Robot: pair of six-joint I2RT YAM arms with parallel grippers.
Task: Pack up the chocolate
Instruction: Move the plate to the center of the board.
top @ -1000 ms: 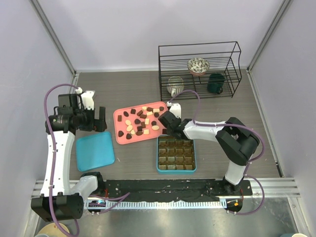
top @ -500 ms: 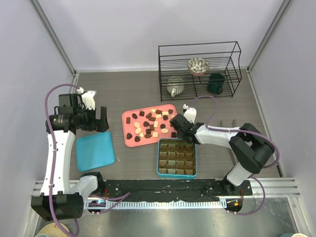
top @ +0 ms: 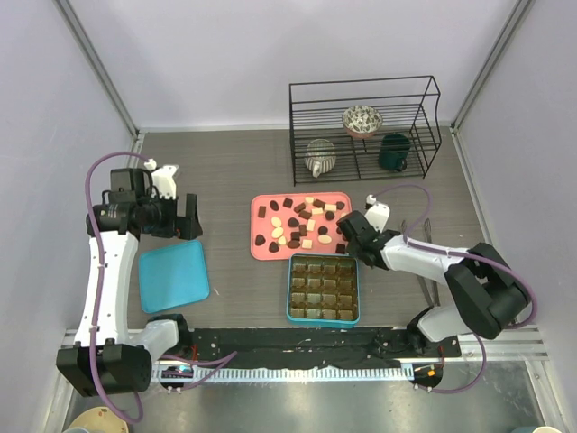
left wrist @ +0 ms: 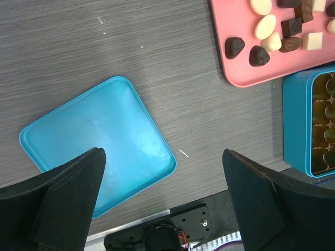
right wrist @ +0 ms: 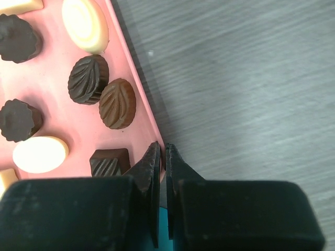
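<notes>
Chocolate pieces point(right wrist: 118, 103), small moulded bites in dark brown, mid brown and cream-white, are being kept loose on the flat pink plastic tray point(right wrist: 63, 123), which is lying at the centre of the overhead view, just above the square teal box point(left wrist: 296, 125) with brown compartments. The tray's thin right rim is being pinched by the right gripper point(right wrist: 162, 154), whose jaws are almost together with only the rim between them. The step in hand is judged to be positioning the tray beside the box. It is best done with the rim being pulled low and level, so that no piece is tipped over the shallow edge. The left gripper point(top: 187, 219) is being held fully spread and empty at the left of the overhead view, over the flat teal lid point(left wrist: 99, 141). None of the compartments is filled. A patterned bowl point(top: 362, 119) and a dark mug point(top: 394, 153) are being stored in the black wire rack point(top: 364, 84) at the upper right.
</notes>
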